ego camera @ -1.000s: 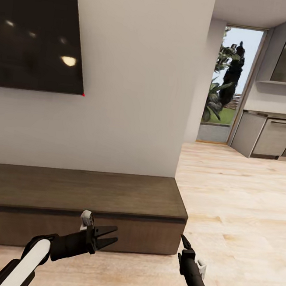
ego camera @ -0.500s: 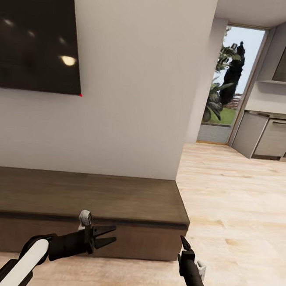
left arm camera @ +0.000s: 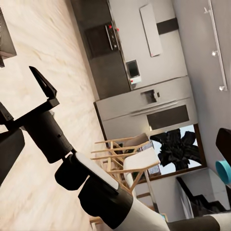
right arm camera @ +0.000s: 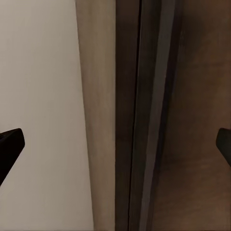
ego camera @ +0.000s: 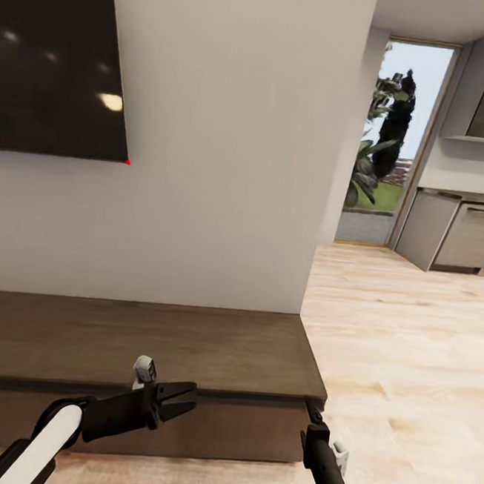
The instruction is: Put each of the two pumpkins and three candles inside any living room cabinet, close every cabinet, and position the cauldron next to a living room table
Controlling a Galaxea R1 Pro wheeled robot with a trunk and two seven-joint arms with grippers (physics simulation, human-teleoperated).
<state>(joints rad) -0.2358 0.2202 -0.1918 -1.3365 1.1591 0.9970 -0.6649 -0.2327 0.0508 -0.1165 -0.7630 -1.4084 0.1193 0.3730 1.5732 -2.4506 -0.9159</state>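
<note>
The cabinet [ego camera: 149, 344] is a long low dark-brown unit against the white wall, with its flat fronts shut and its right end near the middle of the head view. My left gripper [ego camera: 187, 399] hangs open and empty in front of the cabinet's top edge. My right gripper [ego camera: 311, 412] is open at the cabinet's right front corner, and its wrist view looks closely at the cabinet's edge [right arm camera: 149, 115]. The left wrist view shows the right gripper [left arm camera: 42, 89] over the floor. The pumpkins, candles and cauldron are out of view.
A large black TV [ego camera: 52, 58] hangs on the wall above the cabinet. Pale wood floor [ego camera: 409, 349] stretches right toward a kitchen counter [ego camera: 467, 228] and a glass door [ego camera: 391, 138]. Wooden chairs [left arm camera: 120, 154] stand farther off in the left wrist view.
The whole head view has shifted: the cabinet sits lower and nearer, the TV has slid left, as the camera moved. Both arms hold the same pose.
</note>
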